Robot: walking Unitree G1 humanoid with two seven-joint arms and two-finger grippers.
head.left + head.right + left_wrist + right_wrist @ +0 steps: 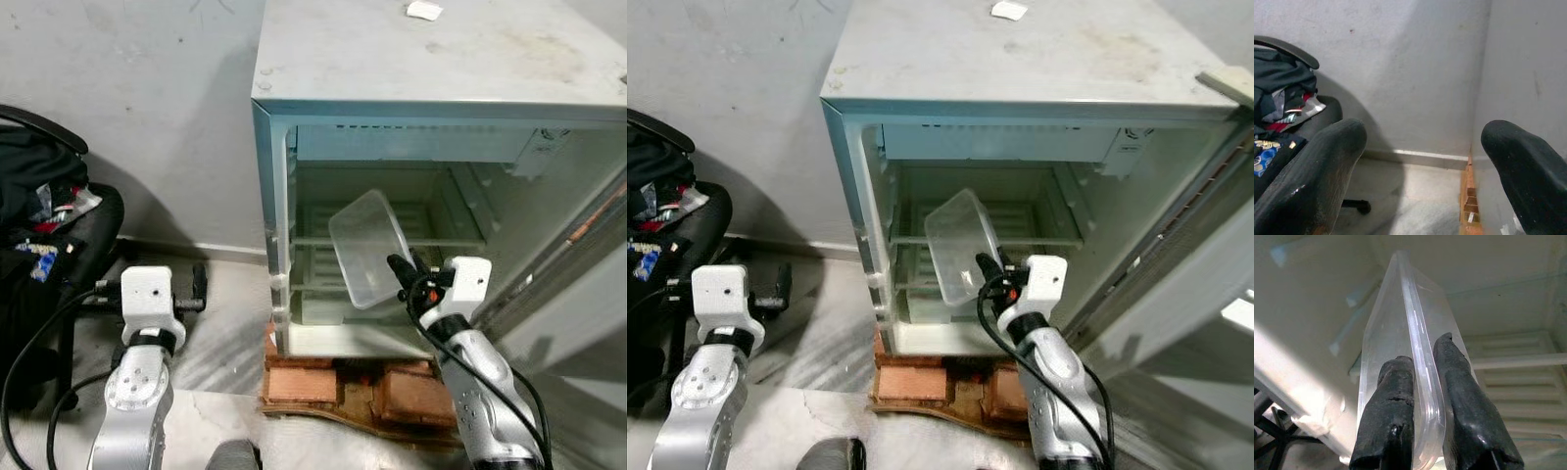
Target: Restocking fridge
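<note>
A small white fridge (431, 59) stands open before me on a wooden pallet, its shelves bare. My right gripper (404, 271) is shut on the rim of a clear plastic container (367, 245), held tilted on edge in front of the fridge's middle shelf (323, 241). In the right wrist view the container's wall (1400, 333) sits pinched between the two black fingers (1388, 401). My left gripper (199, 286) stays low to the left of the fridge, away from it, open with nothing between its fingers (1327, 161).
The fridge door (578, 264) stands swung open at the right. A black office chair (59, 225) piled with clothes stands at the left against the grey wall. The pallet (343, 387) juts out under the fridge. A small white scrap (424, 10) lies on the fridge top.
</note>
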